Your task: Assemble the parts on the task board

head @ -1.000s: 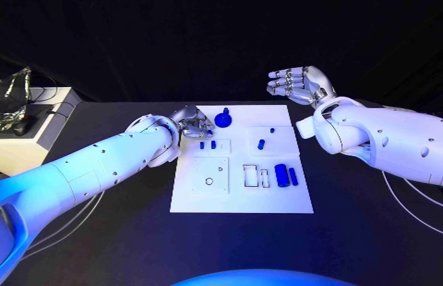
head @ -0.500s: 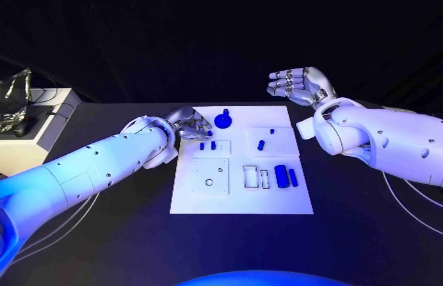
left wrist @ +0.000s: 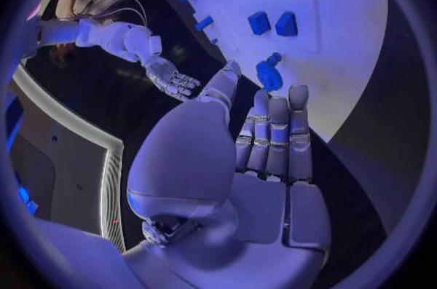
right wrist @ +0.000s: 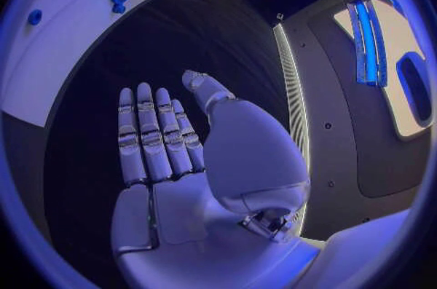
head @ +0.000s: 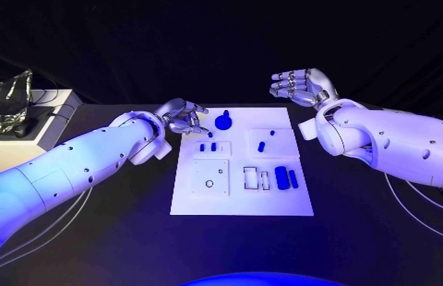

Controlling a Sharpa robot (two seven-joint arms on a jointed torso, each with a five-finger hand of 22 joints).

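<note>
The fingers (left wrist: 273, 136) of the left hand (head: 185, 118) are extended and slightly apart, holding nothing; in the left wrist view the fingertips point toward the round blue part with a stem (left wrist: 269, 74), near it but not touching. The fingers (right wrist: 150, 136) of the right hand (head: 300, 84) are straight, side by side and empty; that hand hangs beyond the far right corner of the task board (head: 286, 199), well apart from every part.

Step in hand, as judged: draw the left hand back, leaving the small blue peg at its fingertips on the board. Procedure:
- Keep the fingertips open on both sides of the peg, not against it.
- Keep clear of the round stemmed part; a touch may let it roll.
- Lift straight up before any sideways travel, so the board is not dragged across the black surface (head: 111, 235).
- Hold the right hand clear until the left hand has drawn back.

The task board is a white rectangular plate in the middle of the surface, carrying raised square panels and outlined slots. The stemmed part (head: 223, 120) lies near its far left corner. Two small blue blocks (head: 208, 146) stand side by side on a panel in front of it, a small blue peg (head: 261, 146) stands on the right-hand panel, and two longer blue pieces (head: 285, 176) lie beside the empty slots (head: 255, 176) at the right.
</note>
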